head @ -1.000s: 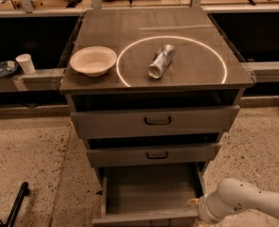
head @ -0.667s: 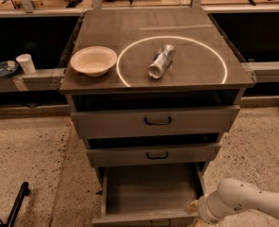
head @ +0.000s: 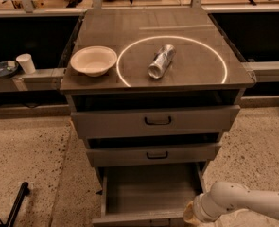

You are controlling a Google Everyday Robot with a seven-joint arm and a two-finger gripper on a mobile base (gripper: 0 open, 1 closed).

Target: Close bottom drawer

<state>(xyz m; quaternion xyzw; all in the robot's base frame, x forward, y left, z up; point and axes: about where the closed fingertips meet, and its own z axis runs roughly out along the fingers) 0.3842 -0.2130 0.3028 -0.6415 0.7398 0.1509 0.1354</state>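
The bottom drawer [head: 148, 193] is the lowest of three grey-brown drawers. It is pulled far out, and its plain interior is in view with nothing in it. Its front panel [head: 139, 219] lies at the lower edge of the camera view, and its handle is hidden. My white arm [head: 245, 202] reaches in from the bottom right. The gripper [head: 190, 214] sits right beside the drawer's front right corner, low to the floor and partly cut off by the edge of the view.
The top drawer [head: 158, 121] and middle drawer [head: 157, 155] stand slightly ajar. On the cabinet top are a white bowl [head: 93, 60] and a silver can [head: 161, 60] lying on its side inside a ring of light. A white cup [head: 25, 63] stands on the left ledge. A black rod [head: 17, 203] lies on the floor at left.
The arm has edged slightly left toward the drawer's front right corner. The drawer stays pulled out as before.
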